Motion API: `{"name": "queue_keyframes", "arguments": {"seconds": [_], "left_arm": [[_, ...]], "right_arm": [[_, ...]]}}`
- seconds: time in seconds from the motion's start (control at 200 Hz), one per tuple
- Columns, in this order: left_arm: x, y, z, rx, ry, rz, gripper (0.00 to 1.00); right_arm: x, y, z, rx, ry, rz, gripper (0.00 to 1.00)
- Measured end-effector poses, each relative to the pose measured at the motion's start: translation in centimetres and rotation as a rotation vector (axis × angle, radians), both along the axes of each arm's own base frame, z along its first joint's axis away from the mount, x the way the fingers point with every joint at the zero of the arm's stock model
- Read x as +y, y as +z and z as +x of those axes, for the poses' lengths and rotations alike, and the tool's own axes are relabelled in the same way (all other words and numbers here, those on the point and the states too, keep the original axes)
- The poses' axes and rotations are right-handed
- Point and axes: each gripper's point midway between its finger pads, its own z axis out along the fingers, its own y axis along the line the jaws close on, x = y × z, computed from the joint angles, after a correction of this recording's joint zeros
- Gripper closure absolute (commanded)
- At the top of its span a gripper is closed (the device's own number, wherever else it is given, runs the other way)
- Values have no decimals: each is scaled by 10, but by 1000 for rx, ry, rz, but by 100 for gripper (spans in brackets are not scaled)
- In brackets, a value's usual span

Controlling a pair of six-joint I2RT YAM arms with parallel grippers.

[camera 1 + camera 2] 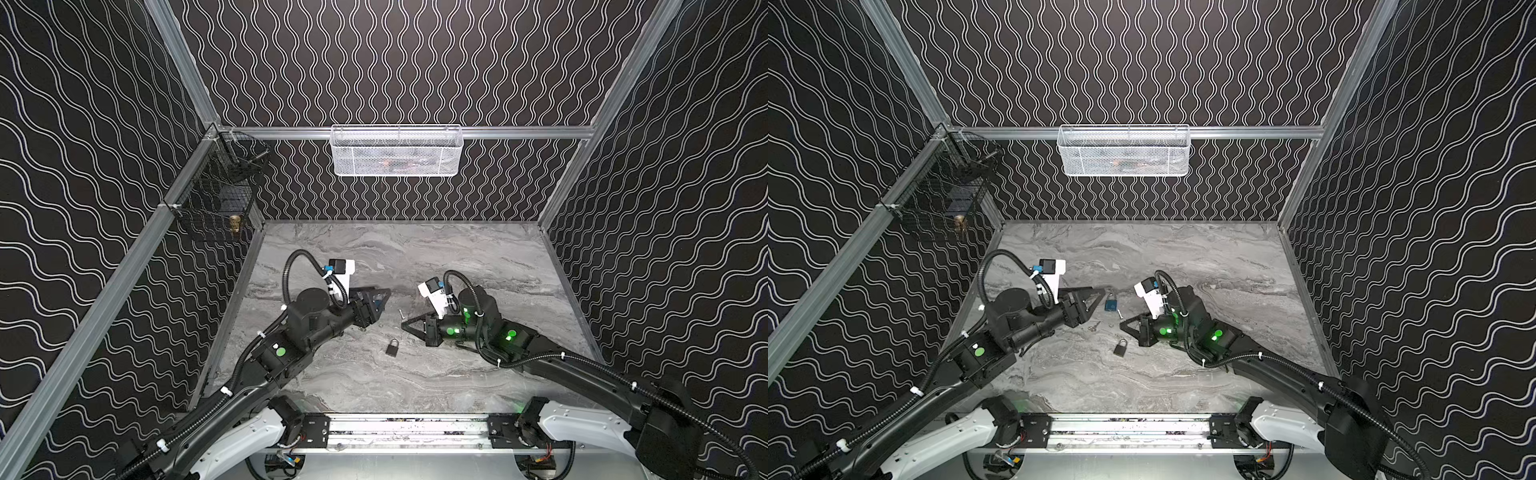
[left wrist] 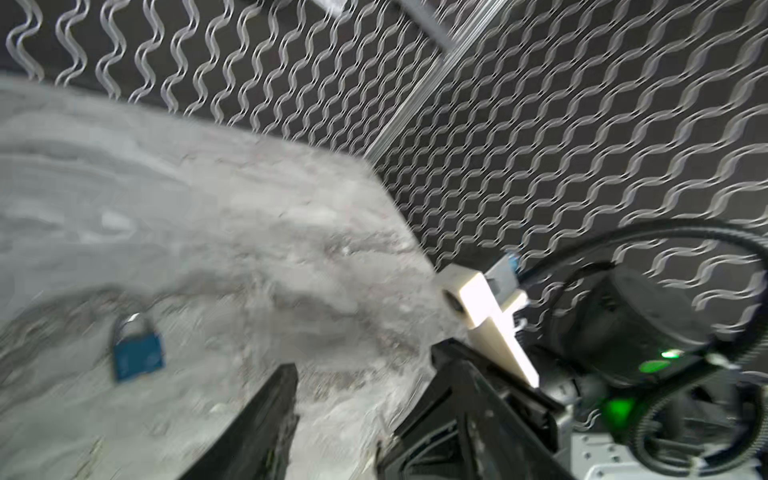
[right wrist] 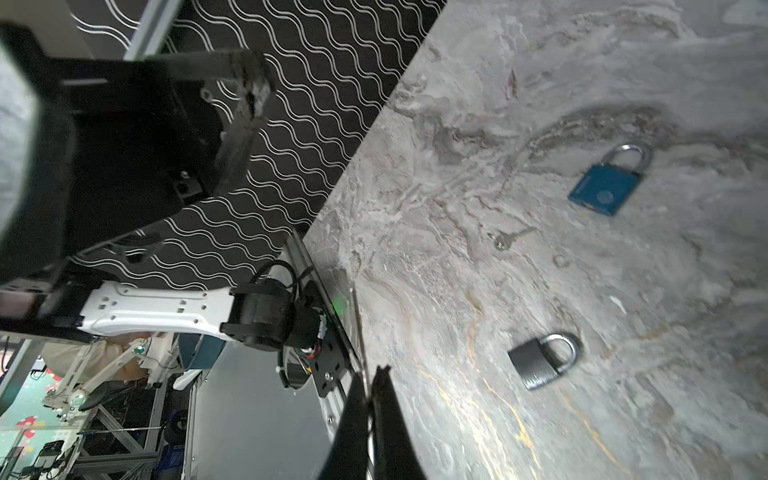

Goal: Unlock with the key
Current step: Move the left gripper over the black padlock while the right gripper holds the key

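Observation:
My right gripper (image 1: 404, 327) (image 3: 376, 370) is shut and empty; a thin silver key (image 3: 360, 332) lies on the table past the fingertips (image 1: 1119, 314). A blue padlock (image 1: 1111, 303) (image 3: 606, 183) (image 2: 137, 353) lies flat on the marble table, just right of my left gripper (image 1: 1100, 296) (image 1: 384, 297). In the blurred left wrist view that gripper's jaws stand open with nothing between them (image 2: 365, 374). A black padlock (image 1: 392, 347) (image 3: 540, 361) lies nearer the front, between the two arms. A second small key (image 3: 505, 239) (image 1: 1092, 327) lies loose on the table between the padlocks.
A white mesh basket (image 1: 397, 151) hangs on the back wall. A black wire basket (image 1: 216, 199) hangs at the left wall's far corner. Patterned walls close three sides, and the arms' mounting rail (image 1: 407, 430) runs along the front edge.

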Motion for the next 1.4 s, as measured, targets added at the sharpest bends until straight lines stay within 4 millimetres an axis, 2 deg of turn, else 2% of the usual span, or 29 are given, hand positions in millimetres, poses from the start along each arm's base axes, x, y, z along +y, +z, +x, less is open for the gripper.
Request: {"name": "queue_keyframes", "arguments": {"seconds": [0.175,0.355,0.455,0.581,1.116,1.401], "left_arm": [[1,-48,-3,170,-10,171,34],[-1,-99,-16,320,-42,336,33],[-5,-126,-27,386,-66,432,33],[-13,-151,-34,432,-88,529,33],[-24,-204,-32,497,-90,672,33],[-43,-225,-31,509,-108,755,33]], "right_arm": [[-20,-35,-9,60,-42,-81,100],[-39,-65,-19,139,-95,-131,100],[-44,-75,-21,172,-120,-152,100],[-51,-87,-26,216,-139,-164,100],[-58,-95,-23,261,-182,-169,100],[-64,-97,-17,276,-211,-173,100]]}}
